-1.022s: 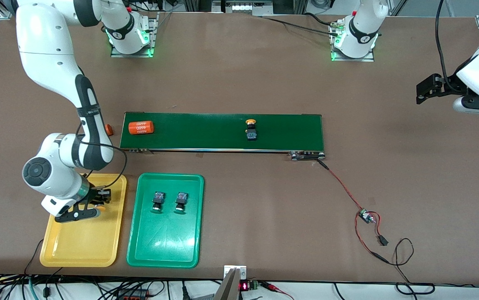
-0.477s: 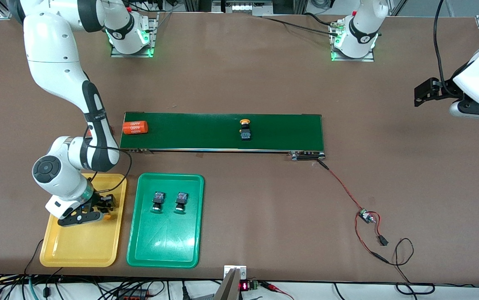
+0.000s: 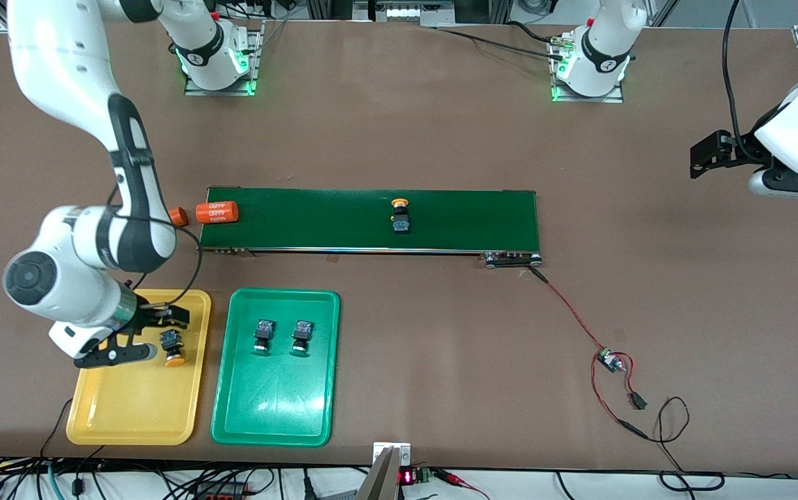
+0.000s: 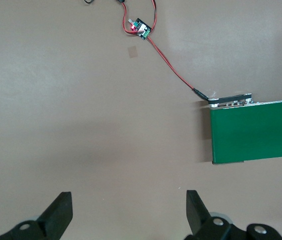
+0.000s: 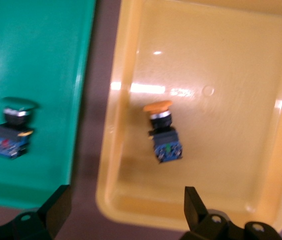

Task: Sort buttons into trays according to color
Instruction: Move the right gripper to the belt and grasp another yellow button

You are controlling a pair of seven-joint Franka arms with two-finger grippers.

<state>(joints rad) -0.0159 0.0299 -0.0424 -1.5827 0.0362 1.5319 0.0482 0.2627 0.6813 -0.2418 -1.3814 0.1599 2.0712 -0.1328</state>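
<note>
The yellow tray and green tray lie side by side near the front camera, toward the right arm's end. A yellow-capped button lies free on its side in the yellow tray. My right gripper hangs open well above that button, its fingers apart and empty. Two green-capped buttons lie in the green tray. Another yellow-capped button rides on the belt. My left gripper waits open over bare table.
A long dark green belt crosses the middle of the table. An orange cylinder overhangs its end toward the right arm, with a small orange piece on the table beside it. A small circuit board with red wires lies toward the left arm's end.
My right gripper opened, let go of the yellow-capped button in the yellow tray and rose. The belt carried the cylinder and the other button toward the right arm's end.
</note>
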